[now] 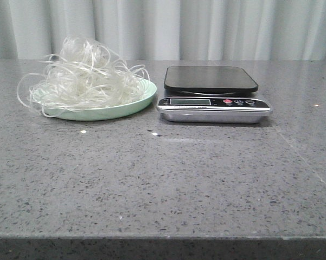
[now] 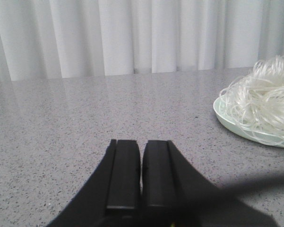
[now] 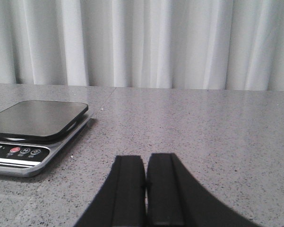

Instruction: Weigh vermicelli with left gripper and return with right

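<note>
The vermicelli (image 1: pixel 85 76) sits heaped on the green plate (image 1: pixel 131 105) at far left, just left of the scale (image 1: pixel 212 93). The left gripper (image 2: pixel 141 172) should open wide and pinch the tangle's middle. Both it and the right gripper (image 3: pixel 145 189) have fingers together, holding nothing, above the tabletop (image 1: pixel 168 179).

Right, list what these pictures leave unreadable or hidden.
- Scale display reading: too small in the front view; cut off at the edge in the right wrist view.
- Plate middle: covered by the vermicelli.
- Left pincer and right pincer: absent from the front view.
</note>
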Robot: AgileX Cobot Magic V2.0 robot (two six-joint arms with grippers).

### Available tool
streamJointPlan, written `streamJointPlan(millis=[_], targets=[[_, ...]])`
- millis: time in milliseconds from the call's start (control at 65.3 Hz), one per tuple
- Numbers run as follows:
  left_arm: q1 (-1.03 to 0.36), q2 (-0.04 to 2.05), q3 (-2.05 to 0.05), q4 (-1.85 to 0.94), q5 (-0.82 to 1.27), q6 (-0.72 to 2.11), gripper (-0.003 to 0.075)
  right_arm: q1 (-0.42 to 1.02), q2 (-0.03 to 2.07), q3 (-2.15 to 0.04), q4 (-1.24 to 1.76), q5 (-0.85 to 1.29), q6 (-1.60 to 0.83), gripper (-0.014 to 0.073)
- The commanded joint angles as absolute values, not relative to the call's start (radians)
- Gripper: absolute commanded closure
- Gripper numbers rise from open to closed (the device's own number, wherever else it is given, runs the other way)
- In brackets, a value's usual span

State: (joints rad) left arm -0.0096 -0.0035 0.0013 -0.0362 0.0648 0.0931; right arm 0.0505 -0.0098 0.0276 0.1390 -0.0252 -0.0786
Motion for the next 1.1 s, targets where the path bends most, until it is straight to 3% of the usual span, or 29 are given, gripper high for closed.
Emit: streamJointPlan(millis=[0, 260, 505, 888, 1087], targets=[[-0.013, -0.024, 0.011, -0.037, -0.023, 0.09, 0.0594, 0.052, -0.026, 0.02, 0.128, -0.107, -0.081, 0.0407], [-0.013, -0.024, 0.011, -0.056, -0.048, 0.09, 0.0593, 0.052, -0.026, 0.02, 0.128, -0.107, -0.081, 0.0407], [-0.013, -0.024, -0.037, -0.114, -0.268, 0.089, 0.0594, 0.052, -0.026, 0.02, 0.128, -0.107, -0.081, 0.0407], [-0.013, 0.158, -0.476, -0.082, 0.068, 0.089, 0.0594, 0.052, -0.026, 0.02, 0.128, -0.107, -0.081, 0.0407], [-0.013, 0.284, -0.538, -0.089, 0.129, 0.089, 0.0593, 0.052, -0.026, 0.02, 0.128, -0.107, -0.081, 0.0407]])
